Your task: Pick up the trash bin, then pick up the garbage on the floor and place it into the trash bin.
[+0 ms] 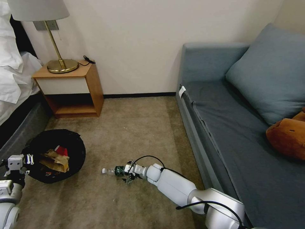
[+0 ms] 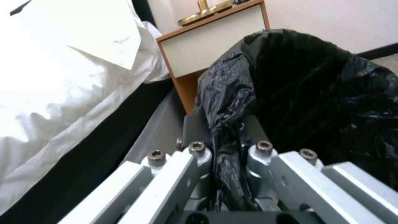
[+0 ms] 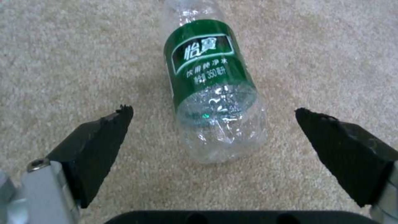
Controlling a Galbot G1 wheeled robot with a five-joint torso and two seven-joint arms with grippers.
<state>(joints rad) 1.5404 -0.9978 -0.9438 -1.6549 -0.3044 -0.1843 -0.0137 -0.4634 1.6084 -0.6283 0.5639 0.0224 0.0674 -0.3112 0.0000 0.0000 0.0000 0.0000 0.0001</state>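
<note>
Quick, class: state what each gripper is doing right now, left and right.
Left gripper: shut on the trash bin's black bag rim.
Right gripper: open, fingers either side of the bottle on the carpet, not gripping.

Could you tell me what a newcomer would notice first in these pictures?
Probably the right gripper, open on the carpet around a clear green-labelled bottle lying on its side. Next, the left gripper shut on the black-lined trash bin's rim, beside the bed.

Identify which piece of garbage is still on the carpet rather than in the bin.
The clear bottle with the green label, lying on its side between the open right gripper's fingers. The brown paper bag and red wrapper are inside the trash bin.
</note>
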